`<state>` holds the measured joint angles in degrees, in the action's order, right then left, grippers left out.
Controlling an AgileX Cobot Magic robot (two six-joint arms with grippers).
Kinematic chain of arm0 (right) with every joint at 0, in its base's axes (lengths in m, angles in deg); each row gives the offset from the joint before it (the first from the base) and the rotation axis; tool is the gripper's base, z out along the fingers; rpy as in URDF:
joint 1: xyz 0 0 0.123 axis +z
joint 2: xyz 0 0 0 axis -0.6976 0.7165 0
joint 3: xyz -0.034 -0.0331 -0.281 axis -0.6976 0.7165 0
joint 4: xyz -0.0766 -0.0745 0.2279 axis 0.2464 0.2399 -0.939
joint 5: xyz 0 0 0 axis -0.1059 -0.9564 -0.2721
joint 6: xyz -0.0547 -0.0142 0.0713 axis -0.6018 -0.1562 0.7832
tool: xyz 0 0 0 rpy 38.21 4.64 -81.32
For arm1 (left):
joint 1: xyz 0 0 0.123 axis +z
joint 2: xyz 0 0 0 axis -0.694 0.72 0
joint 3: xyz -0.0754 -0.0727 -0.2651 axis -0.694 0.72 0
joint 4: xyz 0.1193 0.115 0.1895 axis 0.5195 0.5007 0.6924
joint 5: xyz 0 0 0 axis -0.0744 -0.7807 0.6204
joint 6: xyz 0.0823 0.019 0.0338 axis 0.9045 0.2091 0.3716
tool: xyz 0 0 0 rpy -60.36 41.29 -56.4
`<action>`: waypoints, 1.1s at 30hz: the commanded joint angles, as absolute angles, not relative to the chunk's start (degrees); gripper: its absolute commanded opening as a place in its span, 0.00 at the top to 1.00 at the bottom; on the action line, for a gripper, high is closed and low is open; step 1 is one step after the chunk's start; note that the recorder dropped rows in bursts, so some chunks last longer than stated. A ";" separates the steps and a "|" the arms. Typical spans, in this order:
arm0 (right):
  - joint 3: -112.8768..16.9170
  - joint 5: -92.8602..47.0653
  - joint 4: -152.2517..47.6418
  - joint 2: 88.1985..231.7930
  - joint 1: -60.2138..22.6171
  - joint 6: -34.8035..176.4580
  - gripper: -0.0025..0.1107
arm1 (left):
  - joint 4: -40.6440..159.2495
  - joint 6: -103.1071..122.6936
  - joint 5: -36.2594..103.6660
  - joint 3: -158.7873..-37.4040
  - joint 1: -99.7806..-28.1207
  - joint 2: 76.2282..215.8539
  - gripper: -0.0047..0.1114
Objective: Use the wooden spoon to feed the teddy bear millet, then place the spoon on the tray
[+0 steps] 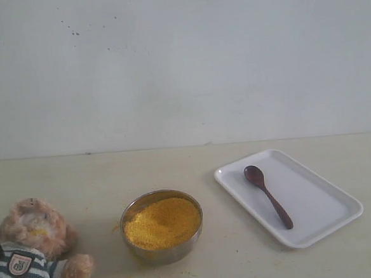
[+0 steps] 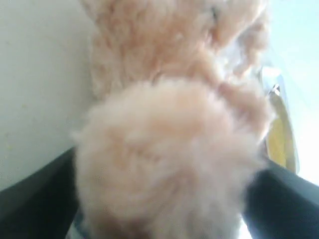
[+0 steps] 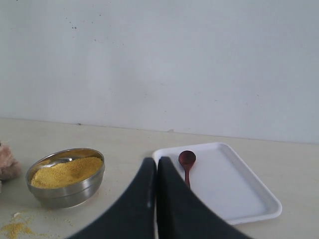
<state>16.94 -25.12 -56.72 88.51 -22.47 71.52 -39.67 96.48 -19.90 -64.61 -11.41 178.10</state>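
Right gripper (image 3: 156, 160): we record fingers pressed together, empty. Left gripper (image 2: 169, 159): fingers spread wide, flanking the teddy bear (image 2: 164, 74). Beyond, we list the millet (image 1: 162, 222) heaped in its steel bowl (image 1: 169, 253), near the bear; the wooden spoon (image 1: 268, 196) lying on the tray (image 1: 317, 206).

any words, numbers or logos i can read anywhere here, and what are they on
No text here can be read.
Badge on the teddy bear's chest: holds a dark mark, perhaps a letter or number, too small and blurred to read.
Steel bowl, tray, wooden spoon, wall: no writing visible.
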 commanded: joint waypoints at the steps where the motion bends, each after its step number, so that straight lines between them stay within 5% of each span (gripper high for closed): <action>1: 16.92 -24.65 -56.59 88.20 -22.51 71.13 0.98 | -37.42 91.81 -23.07 -64.82 -6.49 173.64 0.32; 8: 16.92 -24.65 -56.59 88.20 -22.51 71.13 0.98 | -30.81 83.48 -27.07 -64.82 2.41 165.37 0.45; 17: 16.92 -24.65 -56.59 88.20 -22.51 71.13 0.98 | -35.80 78.85 -36.26 -64.63 4.46 156.14 0.93; 33: 16.92 -24.55 -56.59 88.20 -22.51 71.52 0.98 | -35.52 75.67 -36.26 -57.85 4.46 131.40 0.93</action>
<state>16.94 -25.12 -56.72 88.51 -22.47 71.52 -35.58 76.04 -35.55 -58.29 4.24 133.66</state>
